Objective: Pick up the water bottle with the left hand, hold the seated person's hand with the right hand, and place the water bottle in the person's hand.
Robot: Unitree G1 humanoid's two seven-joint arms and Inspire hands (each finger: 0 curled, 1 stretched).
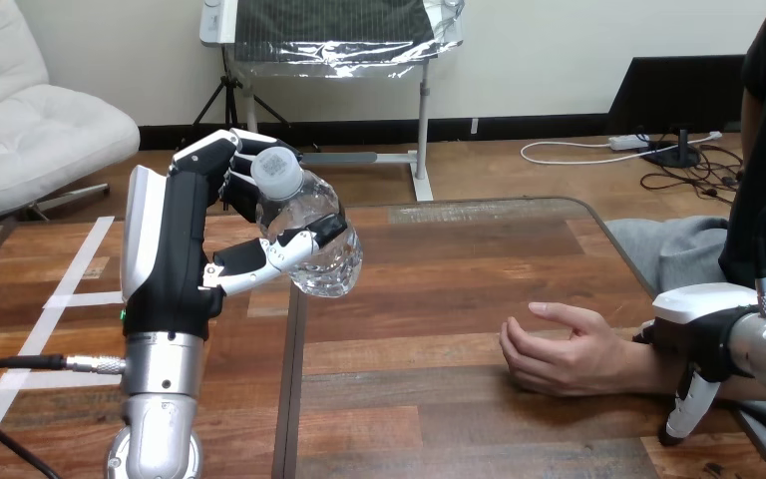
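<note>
Bottle (309, 235): clear, white cap (277, 170), contents unclear, tilted above table (439, 299).
Left hand (185, 239): wrapped round bottle.
Right hand (703, 319): on person's wrist (643, 367), grip unclear.

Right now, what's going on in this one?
The robot's left hand has its fingers wrapped round a clear water bottle and holds it, tilted, in the air above the wooden table. The person's hand rests on the table at the right, loosely cupped and empty. The robot's right hand sits over the person's wrist; whether it grips it cannot be told. The bottle is well apart from the person's hand, not yet handed over.
</note>
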